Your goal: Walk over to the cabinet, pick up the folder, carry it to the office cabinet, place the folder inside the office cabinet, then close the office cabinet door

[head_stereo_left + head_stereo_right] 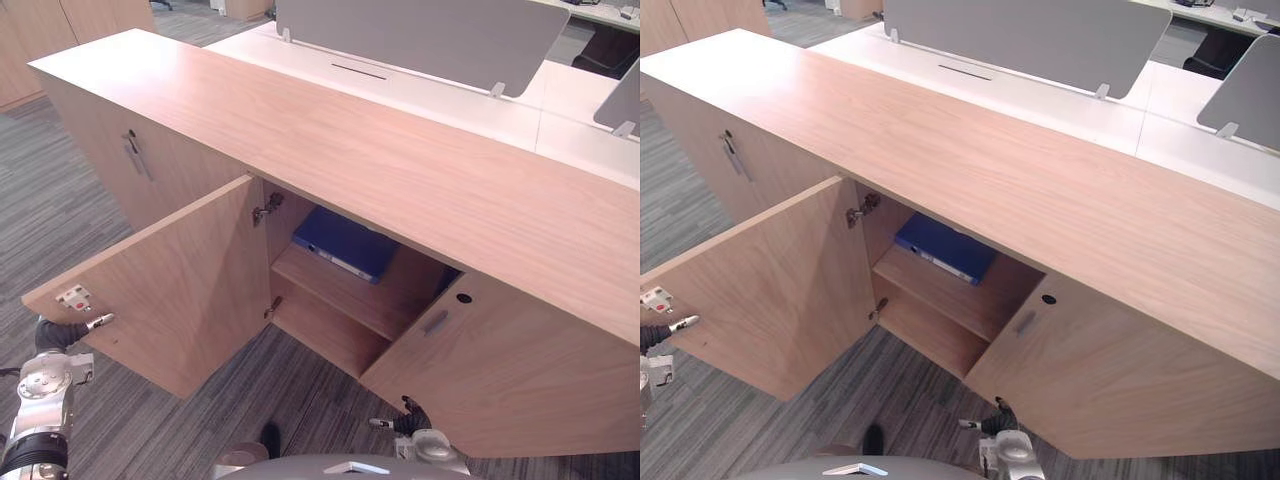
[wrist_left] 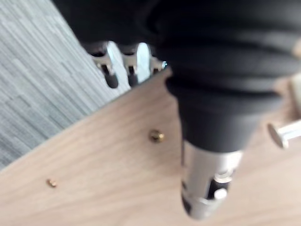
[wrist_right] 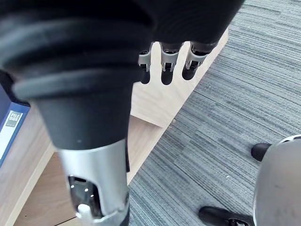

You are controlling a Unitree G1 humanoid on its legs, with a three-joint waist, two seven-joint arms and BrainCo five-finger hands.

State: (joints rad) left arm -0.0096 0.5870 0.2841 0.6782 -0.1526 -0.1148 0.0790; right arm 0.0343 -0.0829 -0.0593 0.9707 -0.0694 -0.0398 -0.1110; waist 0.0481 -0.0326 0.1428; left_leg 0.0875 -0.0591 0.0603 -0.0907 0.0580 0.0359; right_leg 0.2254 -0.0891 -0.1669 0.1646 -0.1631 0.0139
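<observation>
Folder, left eye view: blue folder (image 1: 345, 243) lies flat on the upper shelf (image 1: 330, 285) inside the office cabinet (image 1: 400, 170), set towards the back. Its narrow side faces the opening and carries a pale strip.
Cabinet, left eye view: long and of light wood. The right door is shut and the left door (image 1: 170, 290) is swung wide over the grey striped carpet (image 1: 60, 210). A metal hinge (image 1: 268, 210) shows at the left door's inner corner. A white bench (image 1: 420, 95) with a grey screen (image 1: 420, 35) stands behind.
Left robot hand, left eye view: the left robot hand (image 1: 70, 330) is low on the robot's left, just beside the free edge of the left door.
Right robot hand, right eye view: the right robot hand (image 1: 992, 423) is low in front of the right door, well apart from the folder.
Left robot hand, left wrist view: released, clasping nothing. Its fingers (image 2: 111, 77) reach to the door's edge above the carpet. The thumb (image 2: 207, 188) is straight over the door's inner face, where two brass studs (image 2: 156, 136) sit. Whether it touches the wood, I cannot tell.
Right robot hand, right wrist view: released and empty. The fingers (image 3: 167, 66) and the thumb are straight, over the carpet and the cabinet's wood.
Folder, right wrist view: a blue corner with a white label rests on wood near the thumb.
</observation>
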